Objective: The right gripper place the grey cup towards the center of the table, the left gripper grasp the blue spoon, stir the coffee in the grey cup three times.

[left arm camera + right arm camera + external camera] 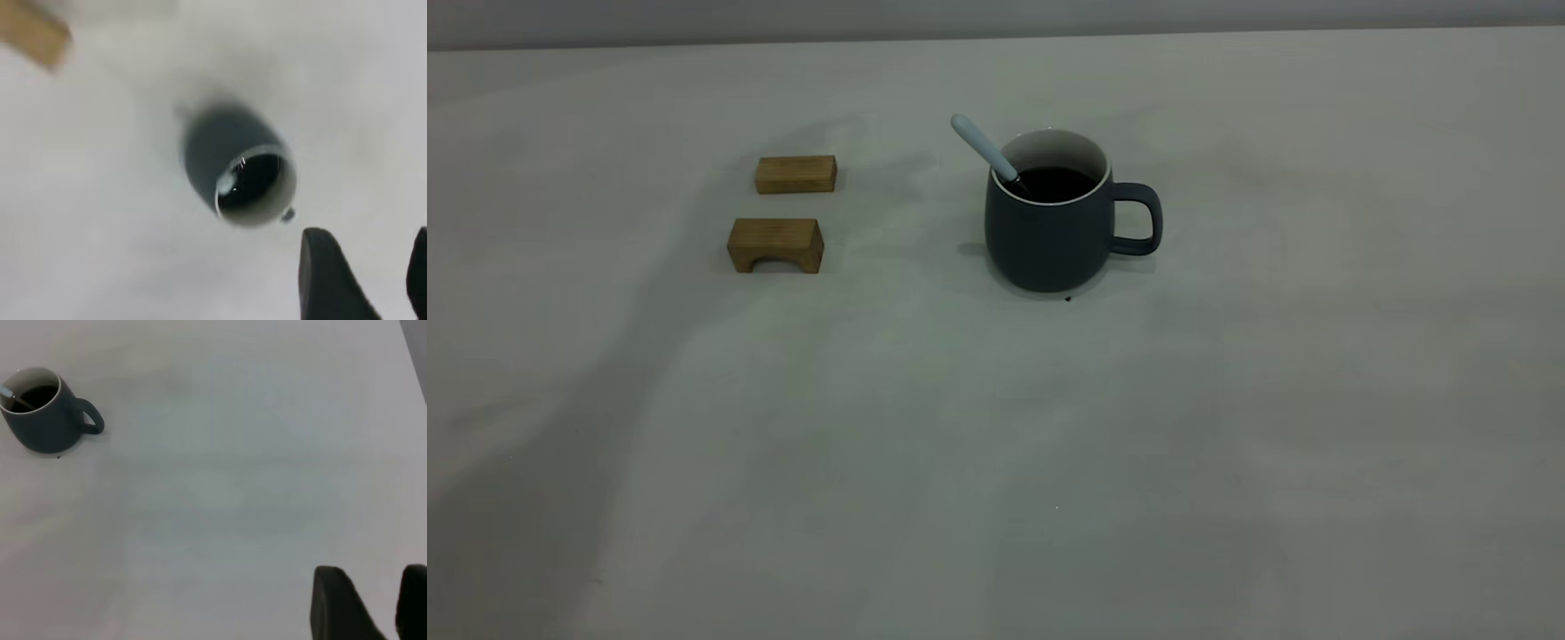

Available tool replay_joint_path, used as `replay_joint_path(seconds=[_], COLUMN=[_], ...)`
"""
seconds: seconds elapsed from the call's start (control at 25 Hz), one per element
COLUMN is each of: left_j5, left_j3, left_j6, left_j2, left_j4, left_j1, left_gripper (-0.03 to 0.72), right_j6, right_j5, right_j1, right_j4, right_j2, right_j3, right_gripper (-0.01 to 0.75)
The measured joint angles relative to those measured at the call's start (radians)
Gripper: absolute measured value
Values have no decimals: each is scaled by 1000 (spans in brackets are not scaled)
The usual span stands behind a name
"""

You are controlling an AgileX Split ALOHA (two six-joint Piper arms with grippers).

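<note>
The grey cup (1049, 233) stands upright near the middle of the table (996, 444), its handle pointing right. Dark coffee (1054, 182) fills it. The blue spoon (983, 147) rests in the cup, bowl sunk in the liquid, pale handle leaning out over the left rim. No gripper holds it. Neither arm appears in the exterior view. My left gripper (370, 267) hovers above and beside the cup (220, 143), open and empty. My right gripper (377, 590) is partly shut, far from the cup (43, 423), with bare table between them.
Two tan wooden blocks lie left of the cup: a flat one (796, 174) and an arched one (775, 244) in front of it. A tiny dark speck (1067, 299) sits on the table just before the cup.
</note>
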Motion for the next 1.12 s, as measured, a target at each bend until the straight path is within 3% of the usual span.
replay_joint_path(seconds=[0.08, 0.28, 0.36, 0.48, 0.72, 0.88, 1.12], left_j5=[0, 0, 0, 0, 0, 0, 0], left_j3=[0, 40, 92, 256, 741, 1019, 1314], left_j6=[42, 447, 526, 553, 550, 565, 646], left_j2=[-72, -245, -333, -483, -803, -977, -1224], left_j4=[74, 228, 255, 337, 524, 561, 517], left_j1=[0, 0, 0, 0, 0, 0, 21], left_gripper=[369, 369, 369, 369, 369, 369, 369], right_j6=[0, 0, 0, 0, 0, 0, 0], right_j5=[0, 0, 0, 0, 0, 0, 0], right_j1=[0, 0, 0, 0, 0, 0, 0], right_j4=[0, 0, 0, 0, 0, 0, 0], right_j2=[0, 0, 0, 0, 0, 0, 0], right_j3=[0, 0, 0, 0, 0, 0, 0], right_gripper=[254, 254, 254, 254, 254, 254, 254])
